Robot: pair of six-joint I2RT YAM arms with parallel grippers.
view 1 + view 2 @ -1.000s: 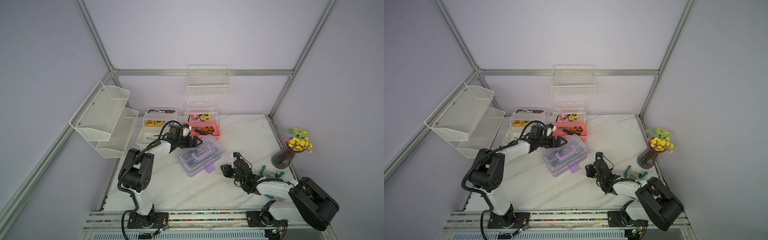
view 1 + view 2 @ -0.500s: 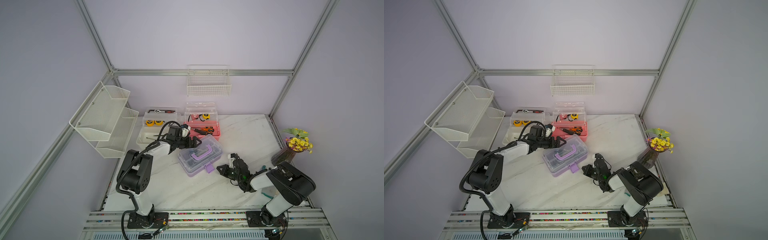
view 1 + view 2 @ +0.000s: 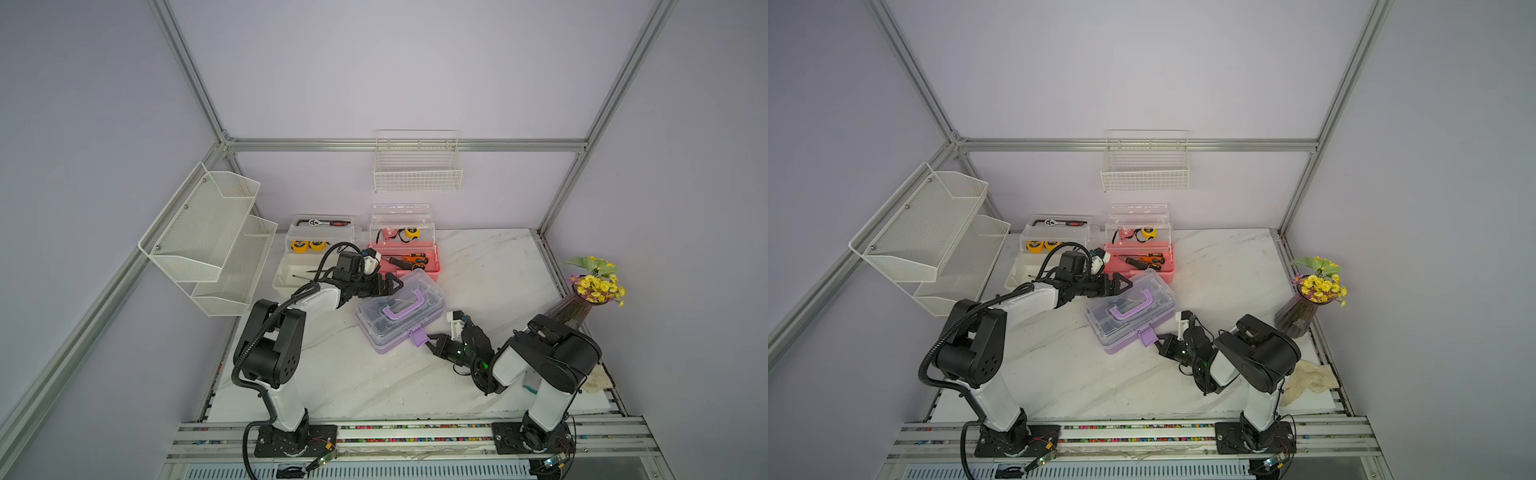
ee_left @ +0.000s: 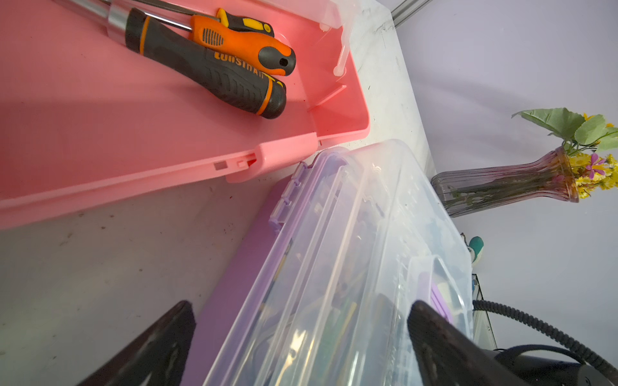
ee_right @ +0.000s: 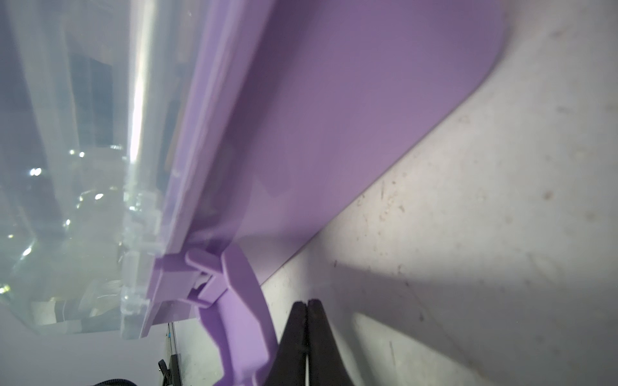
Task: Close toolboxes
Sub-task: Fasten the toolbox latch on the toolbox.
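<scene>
The purple toolbox [image 3: 401,309] [image 3: 1129,311] lies mid-table with its clear lid down and its purple latch [image 3: 417,336] [image 5: 240,317] sticking out from the front. My right gripper [image 3: 430,337] [image 5: 308,302] is shut and empty, low on the table, its tips right beside that latch. My left gripper [image 3: 395,284] [image 4: 301,307] stands open at the box's back left corner, its jaws either side of the lid edge. Behind are the pink toolbox [image 3: 415,270] [image 4: 167,133] and the white toolbox [image 3: 291,276], both with lids raised.
Screwdrivers [image 4: 217,63] lie in the pink base. A vase of yellow flowers [image 3: 582,303] stands at the right edge, a crumpled cloth [image 3: 1308,378] near the right arm's base. A tiered mesh shelf [image 3: 216,237] hangs on the left, a wire basket [image 3: 417,166] on the back wall.
My right arm has swung in towards the purple toolbox, bringing the gripper up to the latch, and its jaws have closed. The left arm has not moved.
</scene>
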